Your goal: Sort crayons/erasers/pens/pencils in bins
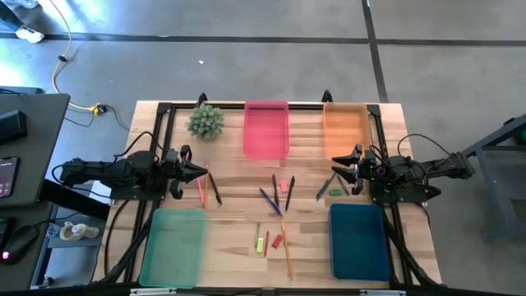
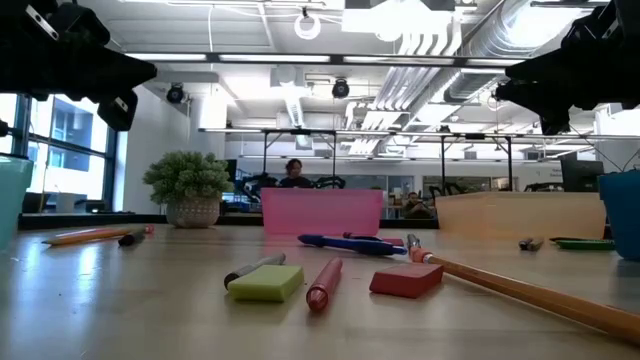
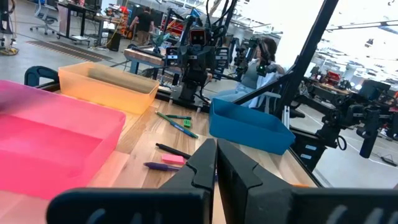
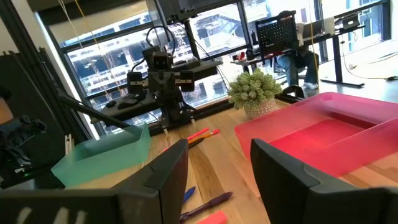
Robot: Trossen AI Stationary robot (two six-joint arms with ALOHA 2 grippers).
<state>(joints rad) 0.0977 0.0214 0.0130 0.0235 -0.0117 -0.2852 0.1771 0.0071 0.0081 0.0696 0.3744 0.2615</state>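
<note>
Four bins stand on the wooden table: pink [image 1: 266, 129] and orange [image 1: 345, 129] at the far side, pale green [image 1: 174, 245] and dark blue [image 1: 359, 240] at the near side. Between them lie loose pens [image 1: 271, 197], an orange pencil [image 1: 286, 251], a yellow-green eraser [image 2: 267, 283], a red eraser [image 2: 405, 280] and a green eraser [image 1: 335, 191]. A pink pencil [image 1: 200, 189] lies under my left gripper [image 1: 201, 171], which hangs shut and level above the table's left side. My right gripper [image 1: 337, 170] hangs open and level at the right side. Both hold nothing.
A small potted plant [image 1: 205, 121] stands at the far left beside the pink bin. A black frame [image 1: 164, 109] runs along the table's far and side edges. Bare wood shows between the green bin and the sticks in the middle.
</note>
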